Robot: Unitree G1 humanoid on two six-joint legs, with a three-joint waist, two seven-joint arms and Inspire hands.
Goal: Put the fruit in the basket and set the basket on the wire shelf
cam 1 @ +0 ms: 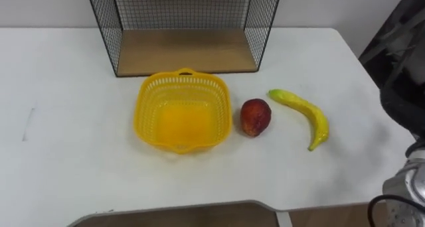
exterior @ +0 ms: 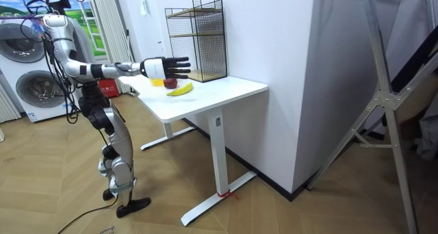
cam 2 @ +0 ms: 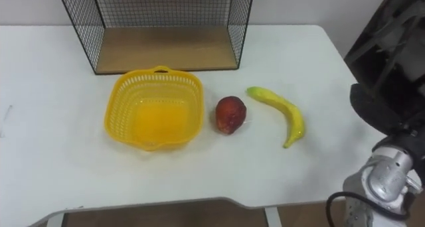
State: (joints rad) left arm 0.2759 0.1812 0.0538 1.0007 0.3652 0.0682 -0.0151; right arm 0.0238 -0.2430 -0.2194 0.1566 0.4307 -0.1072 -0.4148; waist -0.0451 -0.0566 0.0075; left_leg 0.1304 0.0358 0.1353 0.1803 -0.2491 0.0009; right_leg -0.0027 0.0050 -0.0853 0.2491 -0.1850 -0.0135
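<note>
white desk point(cam 1: 66, 154) holds 2 fruits: red fruit point(cam 1: 255, 116) looks firm, smooth, best cupped round its middle; banana point(cam 1: 302, 114) may bruise, grip mid-length. right hand point(exterior: 157, 68) hovers, fingers straight.

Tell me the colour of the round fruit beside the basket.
The round fruit is dark red, best seen in the left eye view.
</note>
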